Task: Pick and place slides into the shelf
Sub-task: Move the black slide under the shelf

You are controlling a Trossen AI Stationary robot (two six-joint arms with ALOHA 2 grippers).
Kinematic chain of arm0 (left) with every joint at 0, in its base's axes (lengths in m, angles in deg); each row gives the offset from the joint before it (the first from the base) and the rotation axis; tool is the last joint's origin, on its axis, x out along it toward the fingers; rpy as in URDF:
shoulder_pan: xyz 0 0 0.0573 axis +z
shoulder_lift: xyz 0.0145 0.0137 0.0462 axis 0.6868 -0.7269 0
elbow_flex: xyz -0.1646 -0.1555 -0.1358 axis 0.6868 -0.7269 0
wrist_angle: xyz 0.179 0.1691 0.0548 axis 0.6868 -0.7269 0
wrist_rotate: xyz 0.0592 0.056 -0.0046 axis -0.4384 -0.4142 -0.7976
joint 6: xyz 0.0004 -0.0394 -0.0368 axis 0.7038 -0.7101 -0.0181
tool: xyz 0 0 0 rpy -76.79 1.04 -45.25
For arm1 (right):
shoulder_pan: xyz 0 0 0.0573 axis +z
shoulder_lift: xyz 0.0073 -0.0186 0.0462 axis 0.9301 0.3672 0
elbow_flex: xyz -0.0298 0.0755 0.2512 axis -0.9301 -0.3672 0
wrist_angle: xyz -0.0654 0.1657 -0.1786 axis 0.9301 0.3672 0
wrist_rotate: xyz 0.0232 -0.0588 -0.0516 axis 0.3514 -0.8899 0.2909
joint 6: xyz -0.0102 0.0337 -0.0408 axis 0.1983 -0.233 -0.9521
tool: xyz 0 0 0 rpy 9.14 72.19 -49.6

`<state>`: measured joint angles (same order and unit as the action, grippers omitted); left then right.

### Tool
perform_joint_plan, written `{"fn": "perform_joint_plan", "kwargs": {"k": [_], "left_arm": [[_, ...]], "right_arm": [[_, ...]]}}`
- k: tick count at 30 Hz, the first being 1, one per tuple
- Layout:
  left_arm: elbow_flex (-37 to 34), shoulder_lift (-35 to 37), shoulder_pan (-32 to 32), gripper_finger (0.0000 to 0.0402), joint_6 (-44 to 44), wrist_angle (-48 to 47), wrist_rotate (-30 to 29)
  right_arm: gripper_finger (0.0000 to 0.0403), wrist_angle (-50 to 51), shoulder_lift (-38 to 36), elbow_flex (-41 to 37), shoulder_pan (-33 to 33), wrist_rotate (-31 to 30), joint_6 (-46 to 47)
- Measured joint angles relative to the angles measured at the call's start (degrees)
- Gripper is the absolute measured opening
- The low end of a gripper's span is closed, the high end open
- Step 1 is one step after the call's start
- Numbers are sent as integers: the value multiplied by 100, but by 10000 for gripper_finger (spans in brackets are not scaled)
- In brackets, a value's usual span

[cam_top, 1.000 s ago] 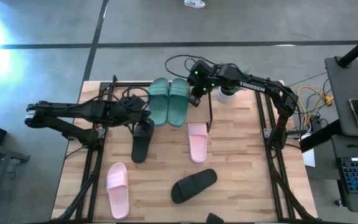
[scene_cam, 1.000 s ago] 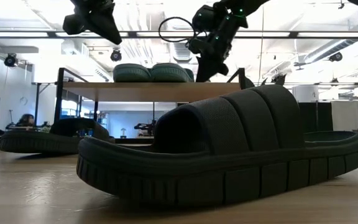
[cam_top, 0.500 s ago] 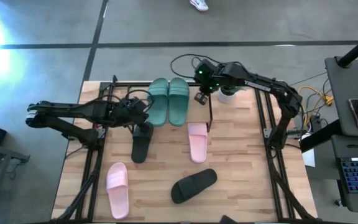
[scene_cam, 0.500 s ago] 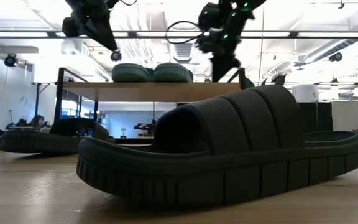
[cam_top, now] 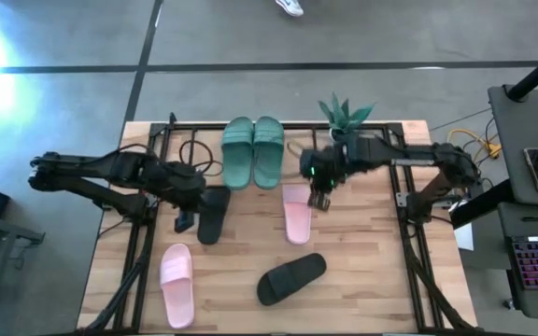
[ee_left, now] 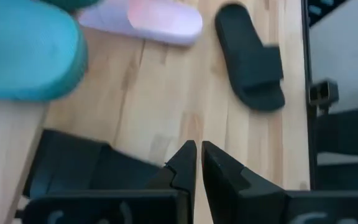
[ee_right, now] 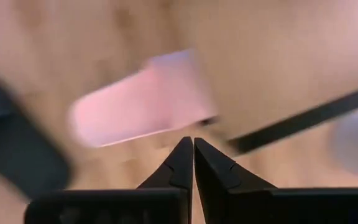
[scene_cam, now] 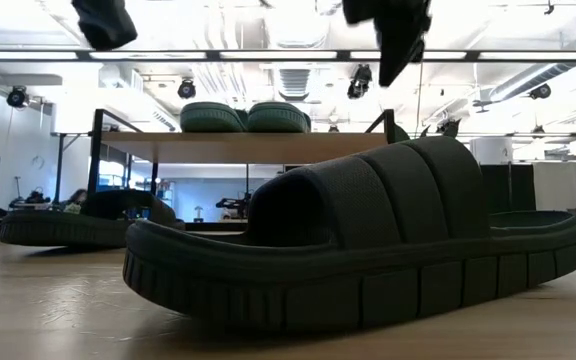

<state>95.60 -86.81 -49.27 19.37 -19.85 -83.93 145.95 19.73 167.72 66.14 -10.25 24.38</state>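
The green pair lies sole-down, side by side, on the shelf's light-wood top; the low view shows the green pair from its end. One black slide lies beside my left gripper, which hovers shut above the table. A pink slide lies beside my shut right gripper; the right wrist view shows that pink slide ahead of the shut fingers. A second pink slide and a second black slide lie near the table's near edge.
A potted green plant stands at the far edge, right of the shelf. Black frame rails run along both table sides. The near black slide fills the low view's foreground. Bare wood lies at the near right.
My right gripper has drawn away from the green pair on the shelf and swung toward the near edge, ending beside the pink slide; the plant now shows. My left gripper has moved back toward the table's left and near side, off the shelf. The slides have stayed put.
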Motion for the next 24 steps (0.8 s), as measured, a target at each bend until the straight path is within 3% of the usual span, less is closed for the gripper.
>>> {"fn": "perform_joint_plan", "kwargs": {"k": [6, 12, 15, 19, 24], "left_arm": [[-610, 611, -232, 11, -24, 16, 292], [-1136, 1135, -321, 11, -22, 395, 307], [-1370, 1338, -323, 11, -28, 652, 307], [-1487, 1484, -323, 11, -293, 820, 303], [-1491, 1544, -327, 11, -561, 1189, 288]], "right_arm": [[42, -192, 20, 0, 1131, 198, 1899], [131, -748, 226, -72, 1897, 451, 3891], [169, -1484, 323, -260, 2252, 571, 4579], [191, -2667, 361, -951, 2674, 718, 5554], [190, -4040, 336, -2285, 3025, 754, 6593]]}}
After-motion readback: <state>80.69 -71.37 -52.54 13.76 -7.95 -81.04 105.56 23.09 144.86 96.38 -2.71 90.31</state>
